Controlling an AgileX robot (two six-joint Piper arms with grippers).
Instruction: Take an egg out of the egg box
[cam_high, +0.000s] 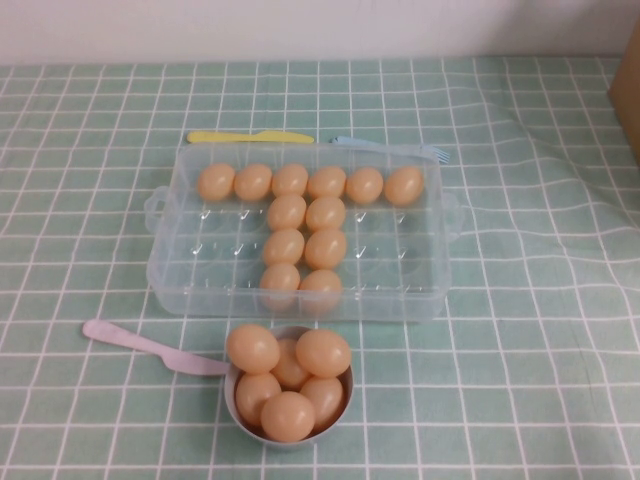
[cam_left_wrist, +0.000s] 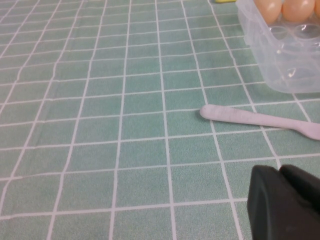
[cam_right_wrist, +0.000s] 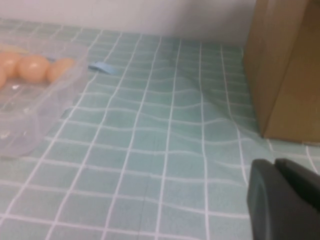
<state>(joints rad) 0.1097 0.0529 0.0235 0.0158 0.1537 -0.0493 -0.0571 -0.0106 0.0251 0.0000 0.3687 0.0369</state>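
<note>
The clear plastic egg box (cam_high: 200, 270) lies mid-table with several peach-orange eggs (cam_high: 286, 211) in a T shape. A corner of the box (cam_left_wrist: 280, 65) with eggs (cam_left_wrist: 298, 9) shows in the left wrist view, and its other end (cam_right_wrist: 25, 115) with eggs (cam_right_wrist: 33, 67) in the right wrist view. Neither arm shows in the high view. My left gripper (cam_left_wrist: 279, 171) is shut and empty, low over the cloth, apart from the box. My right gripper (cam_right_wrist: 274, 165) is shut and empty, to the box's right.
A small grey bowl (cam_high: 342, 400) piled with eggs (cam_high: 322, 352) stands in front of the box. A pink knife (cam_high: 140, 345) lies left of it, also seen in the left wrist view (cam_left_wrist: 255, 119). A yellow knife (cam_high: 250, 137) and blue fork (cam_high: 400, 148) lie behind. A cardboard box (cam_right_wrist: 285, 65) stands right.
</note>
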